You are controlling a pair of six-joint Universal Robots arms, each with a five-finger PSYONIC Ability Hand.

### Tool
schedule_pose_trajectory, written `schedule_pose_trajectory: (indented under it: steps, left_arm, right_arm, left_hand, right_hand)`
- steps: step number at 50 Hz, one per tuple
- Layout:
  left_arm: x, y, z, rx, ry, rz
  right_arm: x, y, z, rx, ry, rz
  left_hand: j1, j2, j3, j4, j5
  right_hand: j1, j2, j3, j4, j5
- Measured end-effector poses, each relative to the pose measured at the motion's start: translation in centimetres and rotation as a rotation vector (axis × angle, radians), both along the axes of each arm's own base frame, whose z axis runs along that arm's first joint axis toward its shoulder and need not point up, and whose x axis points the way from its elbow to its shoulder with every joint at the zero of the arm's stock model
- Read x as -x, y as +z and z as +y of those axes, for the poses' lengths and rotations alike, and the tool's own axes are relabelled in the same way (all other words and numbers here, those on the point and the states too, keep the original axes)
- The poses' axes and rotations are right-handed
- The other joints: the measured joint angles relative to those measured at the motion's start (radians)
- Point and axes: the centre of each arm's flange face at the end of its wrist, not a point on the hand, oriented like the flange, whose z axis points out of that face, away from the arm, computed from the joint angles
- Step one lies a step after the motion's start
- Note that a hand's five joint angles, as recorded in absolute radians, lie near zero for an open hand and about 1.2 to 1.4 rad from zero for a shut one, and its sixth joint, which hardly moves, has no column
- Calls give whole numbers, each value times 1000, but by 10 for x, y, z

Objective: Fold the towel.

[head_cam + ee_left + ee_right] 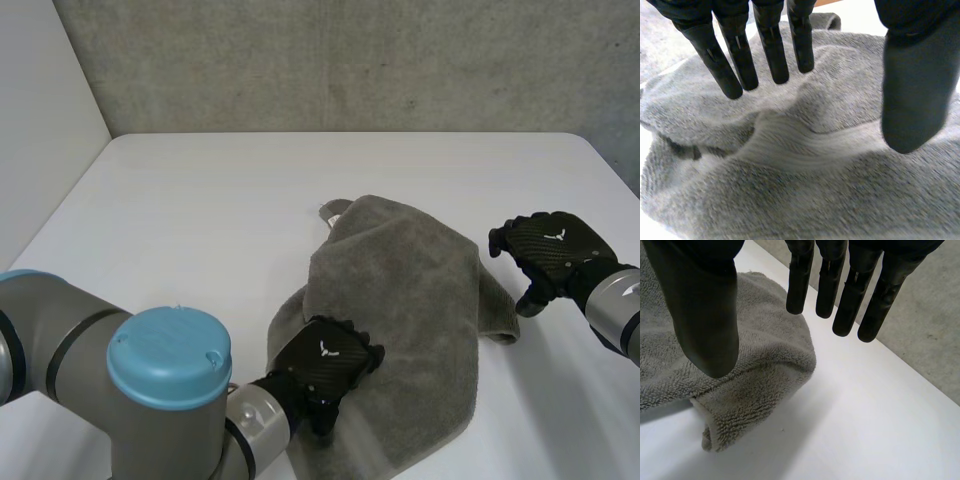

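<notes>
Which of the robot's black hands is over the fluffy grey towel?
The left hand, open, is over the near part of the crumpled grey terry towel. The right hand hangs beside the towel's edge, above the white table.

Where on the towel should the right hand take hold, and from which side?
Probably the doubled edge of the towel nearest the open right hand: it lies rolled thick on the table, so pinch it from the robot's right.

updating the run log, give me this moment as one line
towel: bunched on table | left hand: open, over towel | right hand: open, beside towel edge
</notes>
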Motion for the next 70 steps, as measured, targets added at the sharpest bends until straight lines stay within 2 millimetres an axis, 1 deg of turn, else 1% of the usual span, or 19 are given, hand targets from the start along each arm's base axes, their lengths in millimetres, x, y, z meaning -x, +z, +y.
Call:
schedule_pose_trajectory:
  steps: [5,14,25,36,39,42,45,46,47,51,57,65,70]
  left_arm:
    - [-3,-5,7,-14,-16,-13]
    - [2,-8,12,-26,-63,3]
    - [10,-11,3,23,-73,26]
    - [17,-21,-9,80,-84,-3]
    - [19,-22,-12,87,-85,-3]
    - [21,-22,-14,97,-84,3]
    - [23,-22,-16,110,-82,15]
    - [23,-21,-17,117,-80,21]
    - [24,-20,-18,123,-79,27]
    - [26,-19,-20,138,-76,39]
    - [29,-23,-27,163,-64,24]
    - [24,-29,-43,202,-29,-25]
    - [23,-30,-46,211,-25,-35]
  right_arm:
    - [-1,-4,1,-9,7,-2]
    - [-3,-9,4,-22,18,-2]
    - [-5,-12,6,-33,39,-8]
    - [-6,-13,7,-34,48,-7]
    - [-6,-15,7,-36,48,-7]
    - [-6,-16,7,-40,49,-7]
    - [-6,-18,7,-43,50,-4]
    - [-6,-18,7,-44,51,-2]
    - [-6,-19,6,-44,52,1]
    - [-6,-20,6,-45,54,7]
    - [-6,-22,6,-50,57,13]
    - [-6,-22,6,-52,58,13]
    - [-6,-22,6,-52,57,13]
  left_hand:
    - [-94,-69,-96,-95,-101]
    - [-103,-79,-105,-100,-112]
    - [-103,-79,-105,-100,-112]
    - [-103,-79,-101,-99,-95]
    - [-79,-67,-67,-76,-47]
    - [11,9,28,15,40]
    - [163,168,179,167,180]
    - [255,260,270,262,278]
    - [313,317,324,317,330]
    - [411,419,425,413,429]
    - [434,447,452,433,457]
    - [433,446,451,433,456]
    - [434,446,452,433,456]
  right_hand:
    - [0,0,0,0,0]
    - [0,0,0,0,0]
    - [0,0,0,0,0]
    - [0,0,0,0,0]
    - [0,0,0,0,0]
    - [0,0,0,0,0]
    - [0,0,0,0,0]
    - [0,0,0,0,0]
    - [0,0,0,0,0]
    - [0,0,0,0,0]
    - [0,0,0,0,0]
    - [0,0,0,0,0]
    - [0,0,0,0,0]
